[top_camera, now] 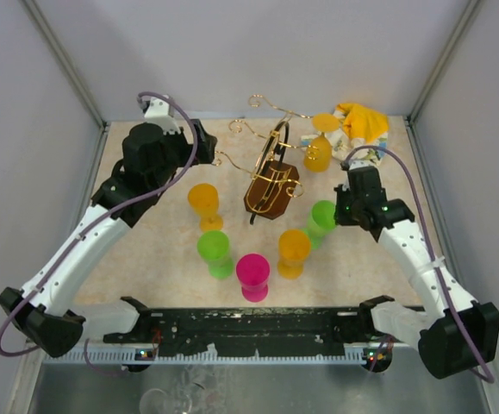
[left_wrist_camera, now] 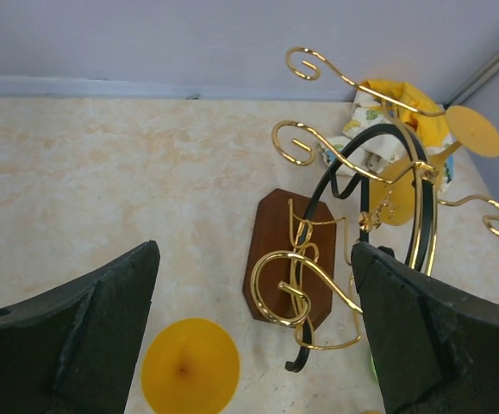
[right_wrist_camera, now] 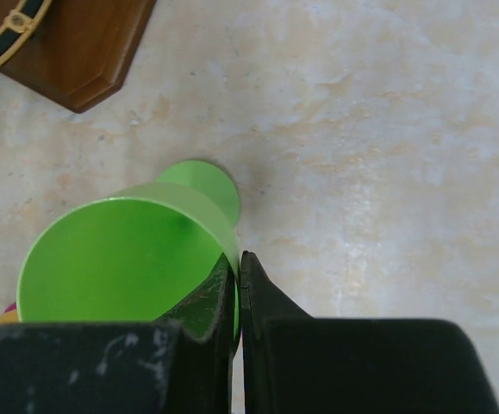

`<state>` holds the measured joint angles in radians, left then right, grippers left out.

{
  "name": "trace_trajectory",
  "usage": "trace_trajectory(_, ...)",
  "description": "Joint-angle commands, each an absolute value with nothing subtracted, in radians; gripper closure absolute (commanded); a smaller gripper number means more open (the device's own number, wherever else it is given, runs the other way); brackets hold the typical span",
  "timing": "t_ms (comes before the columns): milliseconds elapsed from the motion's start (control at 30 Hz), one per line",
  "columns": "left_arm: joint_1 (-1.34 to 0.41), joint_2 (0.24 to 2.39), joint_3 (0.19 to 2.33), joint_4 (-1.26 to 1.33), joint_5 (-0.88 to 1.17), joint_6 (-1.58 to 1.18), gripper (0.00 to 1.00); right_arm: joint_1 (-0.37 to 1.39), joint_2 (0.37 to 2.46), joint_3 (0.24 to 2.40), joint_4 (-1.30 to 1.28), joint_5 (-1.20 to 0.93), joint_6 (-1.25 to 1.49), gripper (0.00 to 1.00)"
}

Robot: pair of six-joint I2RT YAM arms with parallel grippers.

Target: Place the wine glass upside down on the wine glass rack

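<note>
The left pincer (top_camera: 199, 140) is hovering to the left of the wine glass rack (top_camera: 272, 185) and a little behind it. Its jaws are standing wide apart and gripping nothing. In its wrist view the two dark fingers (left_wrist_camera: 85, 336) are framing the rack's brown base and gold curled arms.

On the bench (top_camera: 159, 259), an orange glass (top_camera: 203, 203) is standing upright left of the rack. A light green glass (top_camera: 215, 250), a pink glass (top_camera: 253, 274) and a second orange glass (top_camera: 294, 250) are standing in an arc in front of the rack.

On the rack's right rear side, a hanging orange glass (top_camera: 317, 155) is sitting upside down on one gold arm, foot uppermost. A yellow cloth (top_camera: 363, 121) is lying behind and to the right of the rack.

The green wine glass (right_wrist_camera: 120, 250) is standing upright on the bench just right of the rack's base, mouth up. The right pincer (right_wrist_camera: 239, 276) is gripping it at the rim on the side away from the rack. Its jaws are pressing nearly together, with one finger inside the bowl and the other outside, pinching the thin wall between them.
</note>
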<state>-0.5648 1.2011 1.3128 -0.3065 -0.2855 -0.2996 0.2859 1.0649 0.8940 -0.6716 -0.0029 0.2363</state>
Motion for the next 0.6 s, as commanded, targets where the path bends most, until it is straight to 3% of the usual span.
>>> trace_trajectory(0, -0.558, 1.232, 1.391, -0.299, -0.248, -0.389, 0.02, 0.29, 1.032, 1.029, -0.733, 0.204, 0.214, 1.0)
trace_trajectory(300, -0.558, 1.358, 1.616, -0.444, -0.214, -0.648, 0.02, 0.29, 1.041, 1.329, -0.878, 0.518, 0.136, 1.0)
trace_trajectory(567, -0.547, 1.358, 1.7, -0.45, -0.206, -0.896, 0.02, 0.289, 1.038, 1.562, -0.771, 0.551, 0.011, 1.0)
